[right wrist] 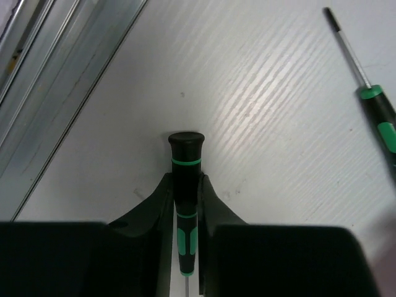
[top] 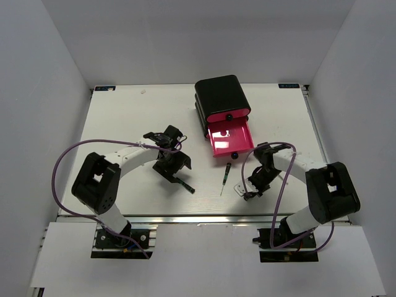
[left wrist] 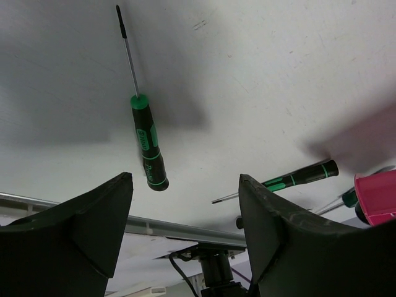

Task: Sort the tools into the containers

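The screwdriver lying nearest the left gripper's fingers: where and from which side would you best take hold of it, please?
Grip the screwdriver midway along its thick black-and-green handle, coming down from above with the open left gripper closing across it. It lies flat on the table with bare surface either side; the shaft looks too thin to pinch securely.

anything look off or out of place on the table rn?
Nothing stands out. One pink drawer of the black box is pulled open, as sorting needs. A loose screwdriver lies flat on the table; the right gripper is closed on a second screwdriver.
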Controlling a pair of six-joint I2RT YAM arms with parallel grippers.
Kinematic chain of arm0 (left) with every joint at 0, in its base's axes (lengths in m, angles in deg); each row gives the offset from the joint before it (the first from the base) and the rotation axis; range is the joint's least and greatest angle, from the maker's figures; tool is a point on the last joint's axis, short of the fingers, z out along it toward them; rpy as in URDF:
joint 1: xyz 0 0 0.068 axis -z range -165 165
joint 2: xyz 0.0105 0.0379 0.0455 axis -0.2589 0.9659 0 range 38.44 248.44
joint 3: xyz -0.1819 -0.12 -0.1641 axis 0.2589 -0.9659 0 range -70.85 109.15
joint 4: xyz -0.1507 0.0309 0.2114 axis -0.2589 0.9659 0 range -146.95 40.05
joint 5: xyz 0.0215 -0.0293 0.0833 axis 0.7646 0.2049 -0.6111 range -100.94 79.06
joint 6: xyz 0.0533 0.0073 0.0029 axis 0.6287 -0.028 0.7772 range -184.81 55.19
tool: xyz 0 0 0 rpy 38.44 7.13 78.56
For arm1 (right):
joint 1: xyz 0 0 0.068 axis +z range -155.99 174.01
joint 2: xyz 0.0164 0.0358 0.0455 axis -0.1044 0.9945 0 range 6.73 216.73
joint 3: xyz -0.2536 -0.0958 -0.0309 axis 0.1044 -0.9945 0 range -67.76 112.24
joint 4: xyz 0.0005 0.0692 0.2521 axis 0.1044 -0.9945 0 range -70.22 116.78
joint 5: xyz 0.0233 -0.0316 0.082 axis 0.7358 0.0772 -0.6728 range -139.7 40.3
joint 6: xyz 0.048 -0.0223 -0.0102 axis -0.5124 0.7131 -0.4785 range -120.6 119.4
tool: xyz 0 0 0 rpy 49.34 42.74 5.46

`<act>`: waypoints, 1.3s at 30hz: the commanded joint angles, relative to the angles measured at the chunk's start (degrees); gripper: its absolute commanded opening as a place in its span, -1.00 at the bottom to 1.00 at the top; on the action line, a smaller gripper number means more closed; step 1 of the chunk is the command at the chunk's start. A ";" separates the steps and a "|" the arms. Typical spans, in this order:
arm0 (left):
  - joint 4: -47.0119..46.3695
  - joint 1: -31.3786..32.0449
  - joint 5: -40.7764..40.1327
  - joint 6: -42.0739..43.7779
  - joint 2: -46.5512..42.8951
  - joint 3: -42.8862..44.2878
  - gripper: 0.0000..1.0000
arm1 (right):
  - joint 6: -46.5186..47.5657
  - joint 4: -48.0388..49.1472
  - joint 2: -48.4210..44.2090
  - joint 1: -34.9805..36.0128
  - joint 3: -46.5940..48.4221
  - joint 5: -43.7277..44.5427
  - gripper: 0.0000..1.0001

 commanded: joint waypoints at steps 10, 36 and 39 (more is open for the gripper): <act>1.51 0.36 -0.85 -0.14 -3.09 0.12 0.58 | -8.28 2.37 0.68 1.13 10.88 -11.64 -1.00; -0.60 0.80 1.25 1.61 3.76 3.89 0.55 | -36.24 22.23 12.80 4.38 36.55 -3.22 -0.36; -0.16 1.07 1.96 1.79 5.43 4.60 0.48 | -38.69 19.77 16.06 4.74 40.68 -1.81 0.18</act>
